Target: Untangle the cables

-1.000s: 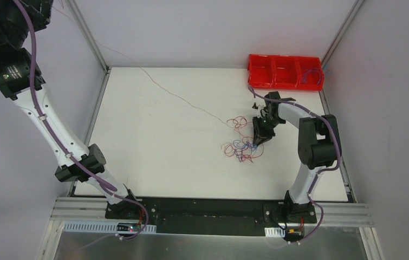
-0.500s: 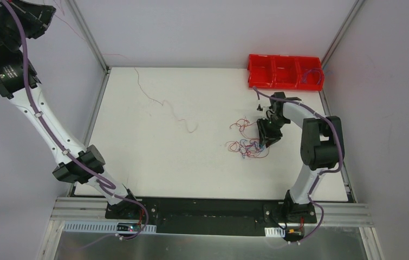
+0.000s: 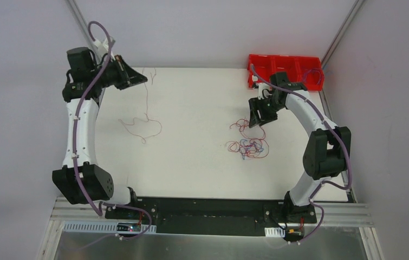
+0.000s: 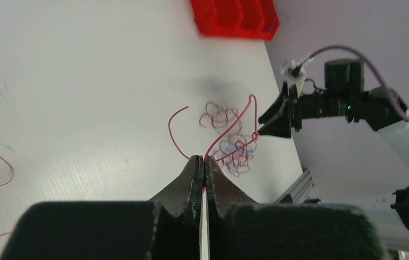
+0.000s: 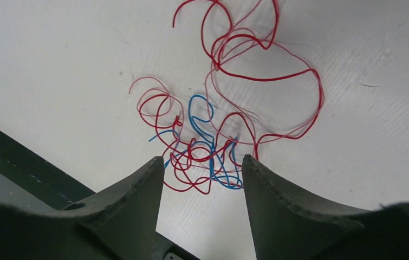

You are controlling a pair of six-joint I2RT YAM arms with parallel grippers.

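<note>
Item: tangle of hair-thin red and blue curly cables, right of worktop centre, bunched. One loose red strand apart near left edge, pinched in my left gripper jaws. My right gripper jaws spread, empty, over tangle. I judge most untangling left.

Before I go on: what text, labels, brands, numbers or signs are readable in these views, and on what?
No text can be read in any view.
Bin: no label shows.
Base boards: any print is too small to read.
Left arm, right arm: no legible marking.
Table, cables: no tags or writing show.
</note>
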